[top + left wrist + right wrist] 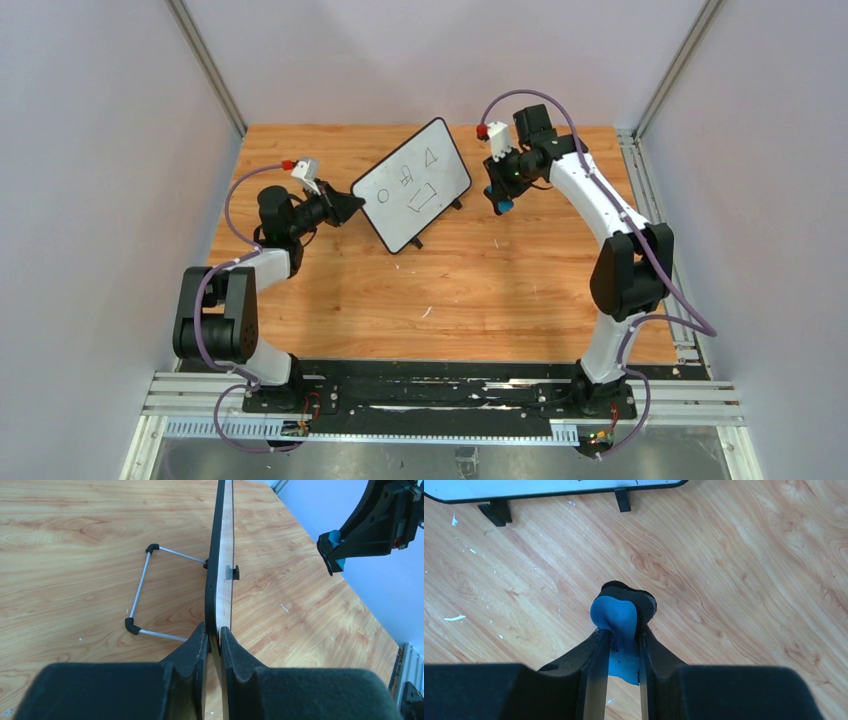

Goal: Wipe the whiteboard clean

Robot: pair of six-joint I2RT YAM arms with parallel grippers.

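Top external view puts the whiteboard (pixel 412 185) at the far middle of the wooden table (pixel 480 290), standing on its small black feet (pixel 496 511) and turned at an angle, with its drawn face toward the near right. Black shapes (pixel 422 198), among them a circle, a triangle and a rectangle, are on it, so I judge no wiping is done yet. The left gripper (pixel 214 632) reaches in from the left and is clamped on the board's left edge. The left wrist view shows its two padded fingers pressed to either face of the thin black frame, with only the board's thickness between them. That hold looks meant to brace the light board so it will not slide or tip back on its wire stand (pixel 141 587) under rubbing. The right gripper (pixel 623 635) hangs just right of the board, apart from it and above the table. Its fingers are drawn nearly together on the blue eraser (pixel 616 615), whose rounded end pokes out past the fingertips, ready to serve as the wiping face.
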